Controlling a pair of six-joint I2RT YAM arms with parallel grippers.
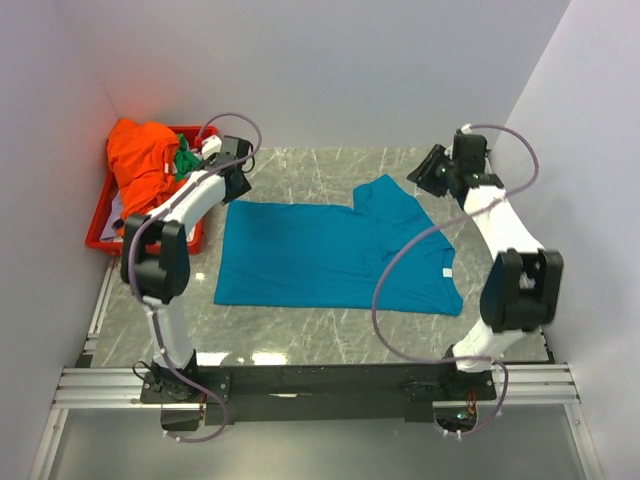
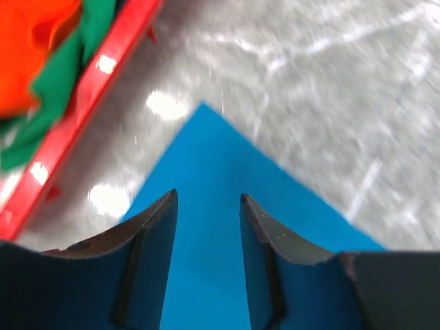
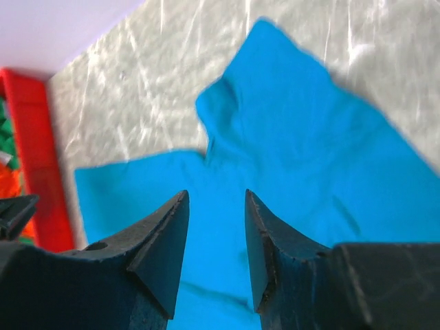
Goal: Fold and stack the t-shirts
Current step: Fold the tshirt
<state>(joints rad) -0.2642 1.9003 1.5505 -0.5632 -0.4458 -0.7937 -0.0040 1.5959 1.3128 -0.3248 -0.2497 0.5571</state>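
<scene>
A teal-blue t-shirt [image 1: 330, 255] lies flat on the marble table, one sleeve [image 1: 385, 195] pointing to the back. My left gripper [image 1: 240, 172] hovers over its back left corner [image 2: 206, 137], jaws open with only cloth showing below them [image 2: 207, 199]. My right gripper [image 1: 432, 170] hangs above the table just right of the sleeve [image 3: 275, 75], open and empty [image 3: 216, 196]. An orange t-shirt [image 1: 140, 160] and a green t-shirt [image 1: 186, 160] lie bunched in the red tray [image 1: 100, 235]. The same orange t-shirt [image 2: 31, 41] and green t-shirt [image 2: 65, 75] fill the upper left of the left wrist view.
The red tray [image 2: 103, 75] stands at the back left against the white wall, close to the left arm. White walls enclose the table on the left, back and right. Bare marble [image 1: 330, 165] runs behind the blue shirt.
</scene>
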